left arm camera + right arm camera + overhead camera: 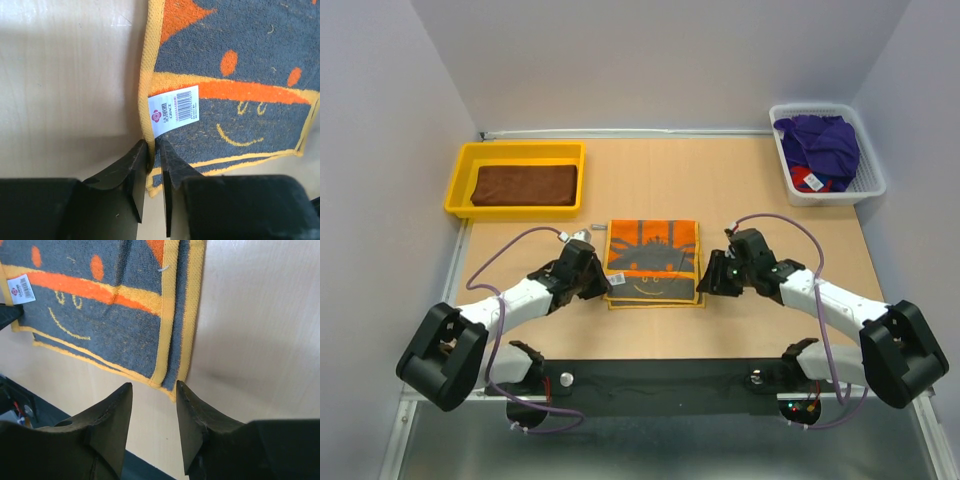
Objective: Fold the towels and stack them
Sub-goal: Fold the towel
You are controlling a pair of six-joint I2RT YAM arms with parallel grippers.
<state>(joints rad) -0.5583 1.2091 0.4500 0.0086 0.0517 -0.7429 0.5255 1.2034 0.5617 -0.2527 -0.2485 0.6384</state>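
Top external view is showing the orange towel [653, 262] lying folded in the middle of the surface [770, 200], right between the two arms. The left gripper [152, 150] is closing on the yellow edge of the orange towel, with its jaws nearly together, just below a white label [173, 110]. The right gripper [154, 390] is sitting with its jaws partly apart and is not gripping anything. A corner of the orange towel is lying just in front of the gap. The brown towel [525, 185] is lying folded in the yellow tray [455, 190] at the far left. The purple towel [820, 145] is sitting bunched up in the white basket [875, 170] at the far right, with a bit of the red towel [807, 180] peeking out under it.
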